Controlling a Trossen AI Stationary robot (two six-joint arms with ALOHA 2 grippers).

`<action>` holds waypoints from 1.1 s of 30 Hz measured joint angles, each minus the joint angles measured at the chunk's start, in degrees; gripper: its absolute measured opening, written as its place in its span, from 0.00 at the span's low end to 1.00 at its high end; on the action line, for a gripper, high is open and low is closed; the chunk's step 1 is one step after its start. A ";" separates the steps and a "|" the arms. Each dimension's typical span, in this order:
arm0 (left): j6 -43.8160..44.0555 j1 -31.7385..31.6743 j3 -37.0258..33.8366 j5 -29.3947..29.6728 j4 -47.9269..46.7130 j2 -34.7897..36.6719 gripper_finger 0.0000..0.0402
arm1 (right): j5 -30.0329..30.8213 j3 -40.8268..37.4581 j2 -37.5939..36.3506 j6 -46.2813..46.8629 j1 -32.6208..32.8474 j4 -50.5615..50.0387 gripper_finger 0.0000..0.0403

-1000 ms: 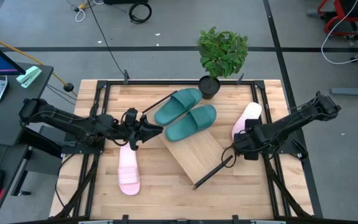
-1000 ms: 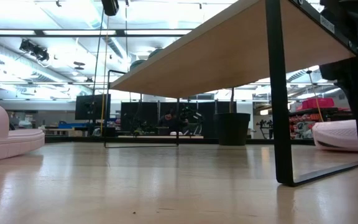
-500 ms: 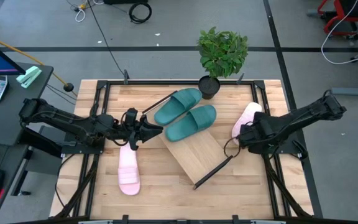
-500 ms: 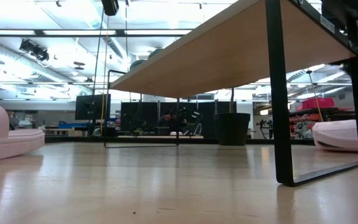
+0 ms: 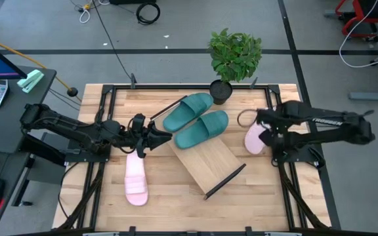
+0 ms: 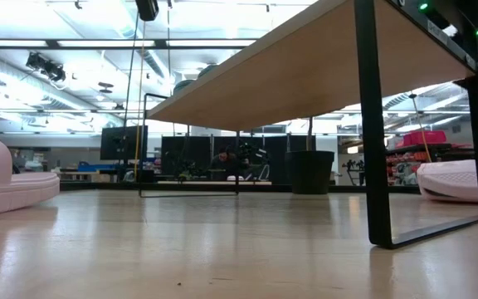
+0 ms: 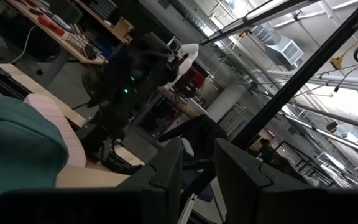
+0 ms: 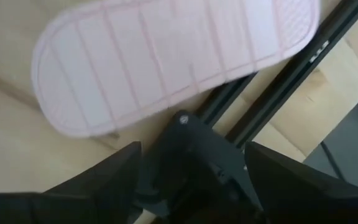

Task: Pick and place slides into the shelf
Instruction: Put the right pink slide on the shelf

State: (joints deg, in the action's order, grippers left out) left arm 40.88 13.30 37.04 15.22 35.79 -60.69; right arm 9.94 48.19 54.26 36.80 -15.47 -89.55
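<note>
The shelf (image 5: 205,159) is a light-wood board lying slantwise mid-table, with a black bar at each short end. Two teal slides (image 5: 188,110) (image 5: 203,128) lie side by side on its far part. One pink slide (image 5: 135,178) rests flat on the tabletop near the left. The other pink slide (image 5: 254,140) lies at the right, partly under my right arm. My right gripper (image 5: 260,121) (image 8: 194,186) hovers open above that slide (image 8: 166,56), touching nothing. My left gripper (image 5: 153,136) (image 7: 199,174) waits by the shelf's left bar, its fingers a narrow gap apart.
A potted plant (image 5: 233,59) stands at the table's far edge behind the slides. Black frame rails (image 5: 277,111) run along the table's sides, and one passes under the right gripper (image 8: 272,87). In the low view the shelf board (image 6: 305,75) stands raised on its bar (image 6: 372,124).
My right gripper has swung from the shelf's near right bar toward the table's far edge and now stands over the right pink slide. The slides and the shelf have stayed put.
</note>
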 joint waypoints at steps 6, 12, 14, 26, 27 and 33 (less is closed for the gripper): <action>0.04 0.00 0.00 -0.02 0.01 0.00 0.24 | -0.55 0.85 0.00 -12.52 -16.37 2.90 0.73; 0.02 0.07 0.00 0.00 -0.02 0.00 0.25 | -2.99 0.85 0.00 -22.84 -32.36 5.09 0.72; 0.00 0.07 0.00 -0.02 -0.02 0.00 0.25 | -5.66 0.85 0.00 -25.03 -37.78 7.47 0.71; 0.01 0.07 0.00 -0.01 -0.04 0.00 0.25 | -11.32 0.85 7.34 -34.22 -58.42 16.35 0.68; 0.02 0.07 0.00 0.00 -0.07 0.00 0.25 | -11.53 0.85 8.38 -34.62 -58.42 16.54 0.68; -0.02 0.07 0.00 -0.02 -0.09 0.02 0.24 | -12.87 0.85 13.76 -32.11 -58.24 18.63 0.70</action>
State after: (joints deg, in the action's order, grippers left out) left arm 40.86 13.37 37.04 15.20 35.70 -60.66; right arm -2.93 49.04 68.02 4.69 -73.71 -70.92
